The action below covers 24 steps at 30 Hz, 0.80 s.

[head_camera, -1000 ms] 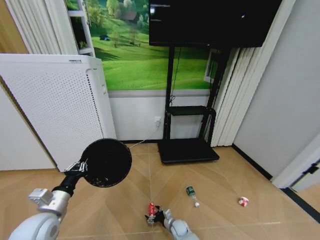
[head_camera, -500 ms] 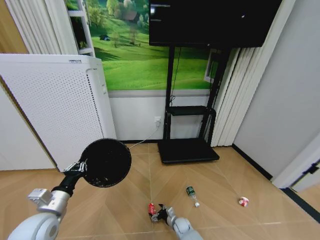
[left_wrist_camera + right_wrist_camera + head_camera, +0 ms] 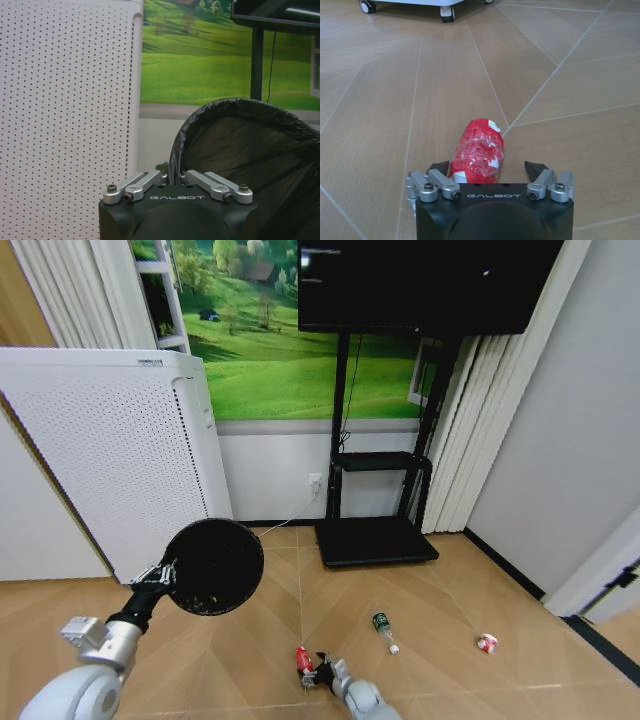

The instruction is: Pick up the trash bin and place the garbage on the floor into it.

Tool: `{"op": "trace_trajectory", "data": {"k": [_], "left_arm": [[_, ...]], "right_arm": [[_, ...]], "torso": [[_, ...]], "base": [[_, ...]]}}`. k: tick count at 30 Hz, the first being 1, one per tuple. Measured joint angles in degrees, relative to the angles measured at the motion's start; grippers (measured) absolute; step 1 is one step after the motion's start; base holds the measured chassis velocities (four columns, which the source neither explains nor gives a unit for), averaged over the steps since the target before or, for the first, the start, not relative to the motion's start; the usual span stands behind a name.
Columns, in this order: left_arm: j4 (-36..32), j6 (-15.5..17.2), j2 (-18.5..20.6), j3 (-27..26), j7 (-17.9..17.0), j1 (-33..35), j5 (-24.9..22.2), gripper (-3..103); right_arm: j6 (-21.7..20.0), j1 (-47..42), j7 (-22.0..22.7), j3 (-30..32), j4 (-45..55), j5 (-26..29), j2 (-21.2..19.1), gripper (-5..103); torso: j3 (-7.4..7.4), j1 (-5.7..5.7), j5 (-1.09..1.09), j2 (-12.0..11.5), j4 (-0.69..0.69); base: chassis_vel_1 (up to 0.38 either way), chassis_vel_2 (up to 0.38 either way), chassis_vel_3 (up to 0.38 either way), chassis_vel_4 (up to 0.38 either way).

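The trash bin, a black mesh wastebasket, hangs tipped above the floor with its mouth facing me. My left gripper is shut on its rim; the mesh wall rises behind the fingers. The red can lies on the wood floor, and my right gripper is low beside it. In the right wrist view the can lies between the spread fingers of that open gripper. The green bottle and the red-and-white piece lie farther right on the floor.
A white perforated cabinet on wheels stands at the left. A black TV stand with a flat base is against the back wall, and a cable runs from the wall socket. A grey wall closes the right side.
My right gripper has shifted slightly beside the red can. The left arm and the bin have stayed in place.
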Motion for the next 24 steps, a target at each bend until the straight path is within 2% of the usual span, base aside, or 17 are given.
{"op": "trace_trajectory", "data": {"k": [1, 4, 7, 9, 10, 12, 15, 24], "left_arm": [[0.0, 0.0, 0.0, 0.0, 0.0, 0.0, 0.0, 4], [-0.02, 0.0, 0.0, 0.0, -0.01, -0.04, 0.02, 4], [-0.03, 0.0, 0.0, 0.0, -0.01, -0.09, 0.02, 4], [-0.04, 0.0, -0.07, 0.06, -0.02, -0.17, 0.03, 4], [-0.04, 0.0, -0.07, 0.06, -0.02, -0.17, 0.03, 4], [0.07, 0.0, -0.19, 0.27, -0.02, -0.19, 0.15, 4], [0.24, 0.0, -0.22, 0.41, 0.0, -0.22, 0.23, 4], [0.6, 0.05, -0.09, 0.54, 0.02, -0.36, 0.3, 4]], "right_arm": [[0.0, 0.0, 0.0, 0.0, 0.0, 0.0, 0.0, 86], [0.1, 0.07, 0.01, 0.05, -0.18, -0.07, -0.18, 70], [0.22, 0.08, -0.03, 0.13, -0.36, -0.09, -0.25, 64], [0.52, 0.08, -0.16, 0.39, -0.59, -0.23, -0.24, 53], [0.52, 0.08, -0.16, 0.39, -0.59, -0.23, -0.24, 53], [0.72, -0.13, -0.21, 0.54, -0.53, -0.28, -0.23, 44], [0.85, -0.36, -0.23, 0.55, -0.25, -0.28, -0.37, 40], [0.78, -0.9, -0.09, 1.44, 1.54, 0.78, -1.0, 40]], "torso": [[0.0, 0.0, 0.0, 0.0, 0.0], [0.0, 0.0, 0.0, 0.0, 0.0], [0.0, 0.0, 0.0, 0.0, 0.0], [0.0, 0.0, 0.0, 0.0, -0.01], [0.0, 0.0, 0.0, 0.0, -0.01], [0.0, 0.0, 0.0, 0.0, 0.0], [0.0, 0.0, 0.01, 0.0, 0.0], [0.0, 0.0, 0.01, 0.0, 0.0]], "base": [[0.0, 0.0, 0.0, 0.0], [0.0, 0.0, 0.0, 0.0], [0.0, 0.0, 0.0, 0.0], [0.0, 0.0, 0.0, 0.0], [0.0, 0.0, 0.0, 0.0], [0.0, 0.0, 0.0, 0.0], [0.0, 0.0, 0.0, 0.0], [0.0, 0.0, 0.0, 0.0]]}}
